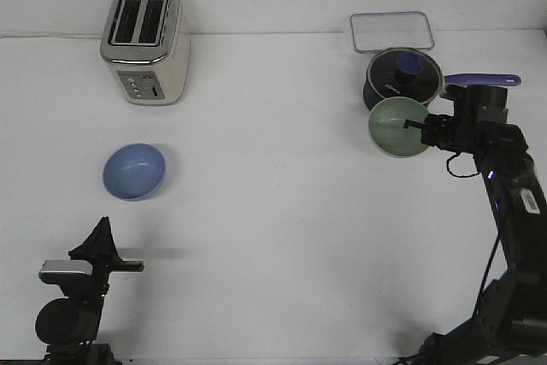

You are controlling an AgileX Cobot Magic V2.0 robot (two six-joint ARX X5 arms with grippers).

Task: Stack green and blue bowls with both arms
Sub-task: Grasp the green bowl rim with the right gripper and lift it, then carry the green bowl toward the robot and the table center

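Note:
The blue bowl (134,170) sits upright on the white table at the left. My left gripper (103,222) is low at the front left, a short way in front of the blue bowl and apart from it; its fingers meet in a point and hold nothing. The green bowl (395,128) is at the right, tilted so its inside faces the camera, just in front of the saucepan. My right gripper (420,126) is shut on the green bowl's right rim.
A dark navy lidded saucepan (403,77) with a long blue handle (484,80) stands right behind the green bowl. A clear rectangular container (391,31) lies at the back right. A cream toaster (145,42) stands at the back left.

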